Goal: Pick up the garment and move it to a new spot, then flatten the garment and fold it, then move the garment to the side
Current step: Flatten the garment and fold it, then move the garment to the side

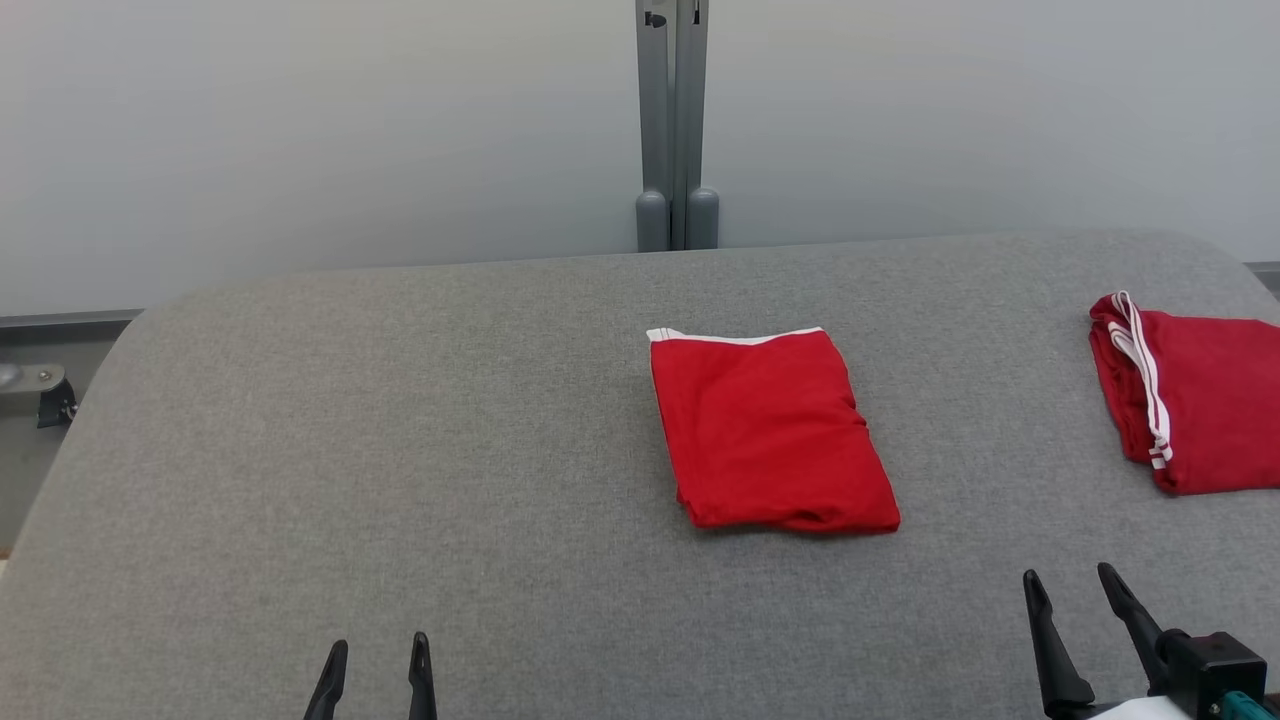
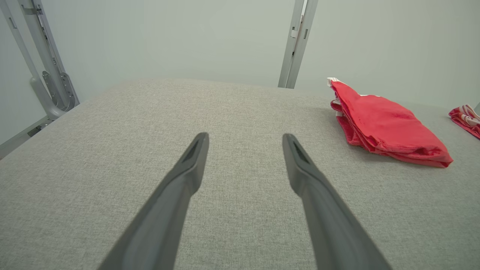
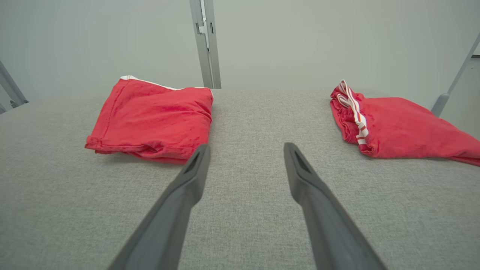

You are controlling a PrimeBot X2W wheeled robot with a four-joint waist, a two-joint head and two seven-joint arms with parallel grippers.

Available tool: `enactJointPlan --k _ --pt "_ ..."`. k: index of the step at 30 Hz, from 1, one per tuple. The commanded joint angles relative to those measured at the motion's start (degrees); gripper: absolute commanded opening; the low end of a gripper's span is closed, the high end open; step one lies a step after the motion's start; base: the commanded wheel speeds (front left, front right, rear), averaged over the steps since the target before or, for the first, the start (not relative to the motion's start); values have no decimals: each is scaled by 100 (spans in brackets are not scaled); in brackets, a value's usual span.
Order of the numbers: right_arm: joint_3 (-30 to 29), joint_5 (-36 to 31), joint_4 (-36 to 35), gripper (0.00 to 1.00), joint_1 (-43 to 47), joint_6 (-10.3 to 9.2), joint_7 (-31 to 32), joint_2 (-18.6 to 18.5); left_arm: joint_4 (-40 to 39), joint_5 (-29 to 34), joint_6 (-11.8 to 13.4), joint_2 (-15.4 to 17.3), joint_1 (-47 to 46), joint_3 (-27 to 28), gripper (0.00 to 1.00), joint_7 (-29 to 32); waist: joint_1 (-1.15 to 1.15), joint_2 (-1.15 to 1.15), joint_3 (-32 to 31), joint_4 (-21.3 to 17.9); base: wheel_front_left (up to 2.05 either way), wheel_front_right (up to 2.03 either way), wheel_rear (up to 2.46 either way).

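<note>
A red garment (image 1: 768, 432) with a white edge lies folded into a neat rectangle near the middle of the grey padded table (image 1: 400, 450); it also appears as the folded garment (image 2: 386, 125) in the left wrist view and the folded garment (image 3: 153, 118) in the right wrist view. My left gripper (image 1: 377, 655) stands open at the table's front, well left of it, with nothing between its fingers (image 2: 195, 161). My right gripper (image 1: 1072, 588) is open at the front right, empty, short of the garment's near right corner.
A second red garment (image 1: 1195, 400) with white stripes lies folded at the table's right edge, seen too as the striped garment (image 3: 393, 125). A grey post (image 1: 675, 125) rises behind the table against a pale wall. The table's left corner is rounded.
</note>
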Motion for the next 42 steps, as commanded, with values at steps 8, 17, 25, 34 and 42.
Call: enactJointPlan --k 8,17,25,34,42 --pt "244 523 412 100 -776 -8 194 -9 -21 22 -15 13 16 -84 100 -14 0 0 173 50 0 0 0" --pt "743 1272 1081 100 -2874 -6 2481 -278 54 45 -143 14 -400 -280 100 -14 0 0 814 436 0 0 0" --pt "430 997 2447 100 -3836 -7 3072 -301 152 -73 -109 13 -709 -505 100 -14 0 0 1176 1114 0 0 0" --pt "-126 698 3801 100 -4135 -8 2712 -129 113 -201 53 12 -778 -501 100 -14 0 0 1267 1460 0 0 0" --pt "-365 935 4363 0 -4502 -6 2133 200 40 -190 114 12 -770 -432 100 -14 0 0 1157 990 0 0 0"
